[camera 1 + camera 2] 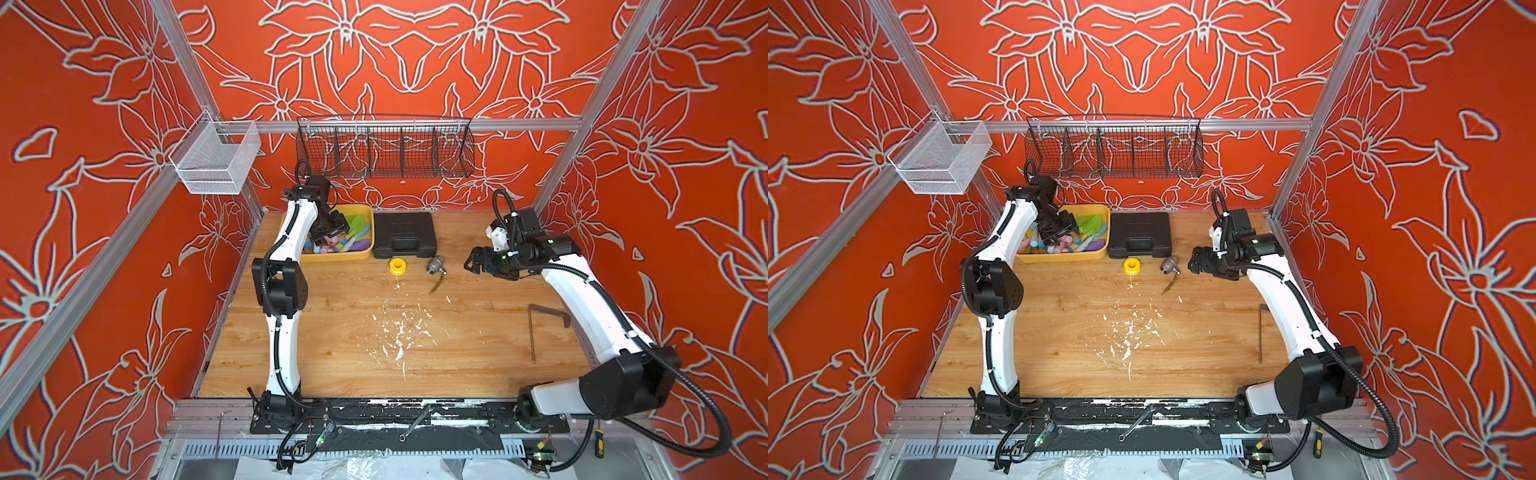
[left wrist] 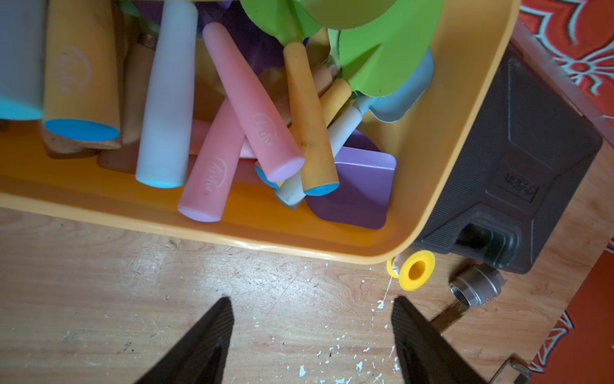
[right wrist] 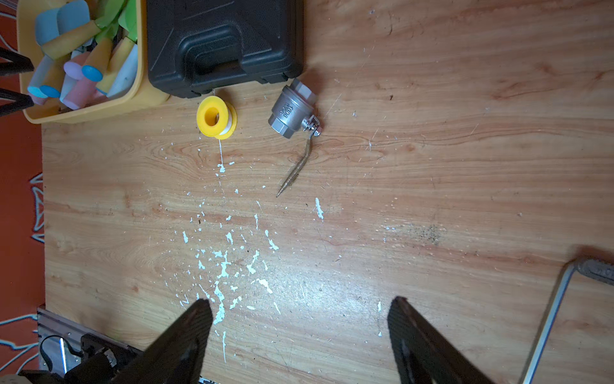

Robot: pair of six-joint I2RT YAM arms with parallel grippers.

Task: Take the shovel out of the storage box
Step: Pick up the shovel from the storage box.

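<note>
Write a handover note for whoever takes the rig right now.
Left gripper: open, empty, hovering above the storage box.
Right gripper: open, empty, over the table, away from the box.
Shovels: piled in the box with handles overlapping; none on the table.
Done: nothing lifted out yet.
Left: grip one shovel's handle, lift it clear of the pile, and probably set it on the table.

storage box [image 1: 332, 258] yellow | tool case [image 1: 404, 235] black, ribbed | table [image 1: 353, 345] wood-grain, white flecks | walls [image 1: 415, 62] orange-red, grey flower outlines
</note>
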